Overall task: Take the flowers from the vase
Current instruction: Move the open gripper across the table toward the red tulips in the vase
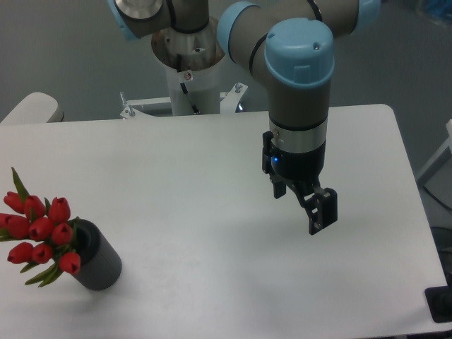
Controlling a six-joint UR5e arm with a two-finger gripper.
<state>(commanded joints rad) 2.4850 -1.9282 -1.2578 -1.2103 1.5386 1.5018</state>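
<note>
Far to the left of the gripper (319, 210) and lower in the picture, the tulips (41, 229) are seen leaning out of the dark grey vase (99, 258), their red buds spilling past its left rim while the stems stay seated in the hole. Nothing is held yet, so the step in hand is judged to be the approach. It would best be made by a sweep across the white table (212, 176) toward the bunch, with the fingers lined up across the stems just above the vase mouth, where the stalks are gathered. The buds should be avoided, since they would likely be crushed or slip. A pull along the lean of the stems is advised, so that the vase is not tipped. To the right, the arm is bent down from its base at the far edge, the wrist held near vertical above the table. The fingers are parted
</note>
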